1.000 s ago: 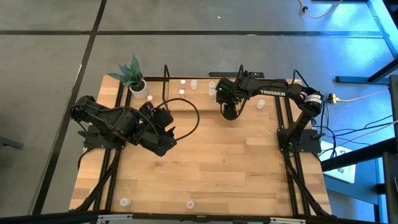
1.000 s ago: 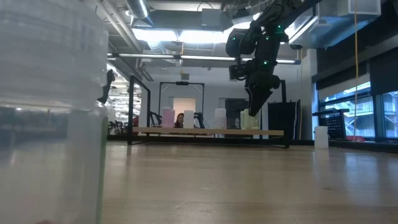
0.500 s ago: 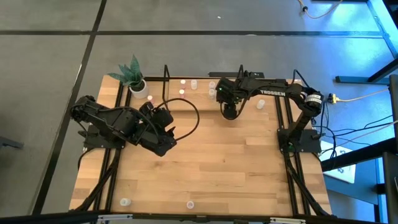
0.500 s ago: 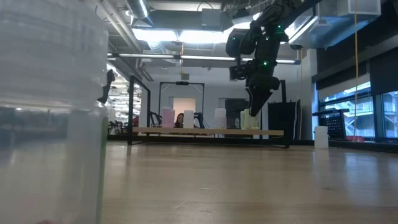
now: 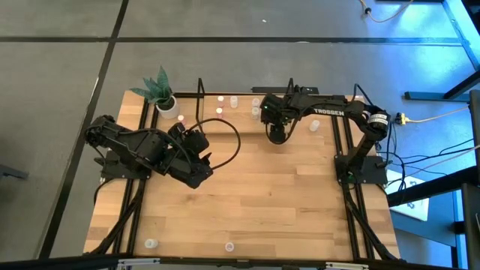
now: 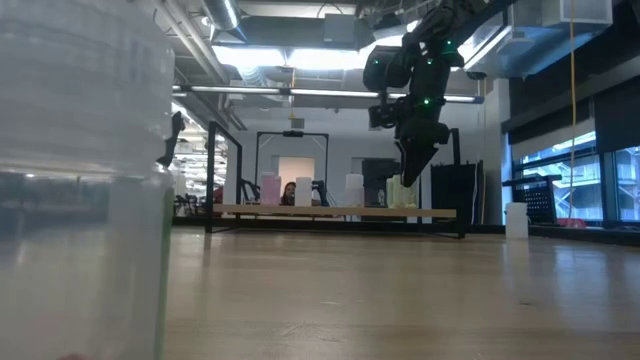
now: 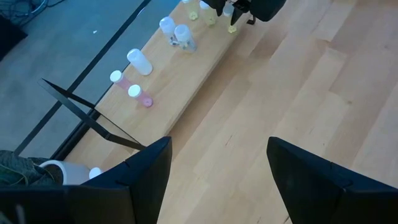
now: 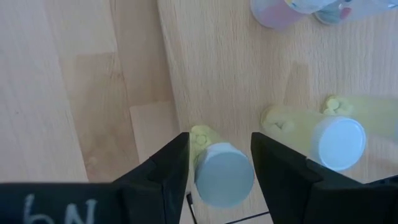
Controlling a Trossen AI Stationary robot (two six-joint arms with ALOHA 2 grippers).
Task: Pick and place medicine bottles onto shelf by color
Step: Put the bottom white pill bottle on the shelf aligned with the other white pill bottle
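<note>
Spanning frame: wood table (image 6: 400, 300), lit office.

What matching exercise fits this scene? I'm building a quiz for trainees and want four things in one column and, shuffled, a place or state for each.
Things:
1. left gripper
2. right gripper
3. plant pot
4. stray bottle

Places or states:
A. hanging above the shelf
B. standing on the table near its front edge, far from the shelf
C. jaws open, nothing between them
D. at the table's far left corner, beside the shelf's end

Pairs: 1-C, 2-A, 3-D, 4-B
</note>
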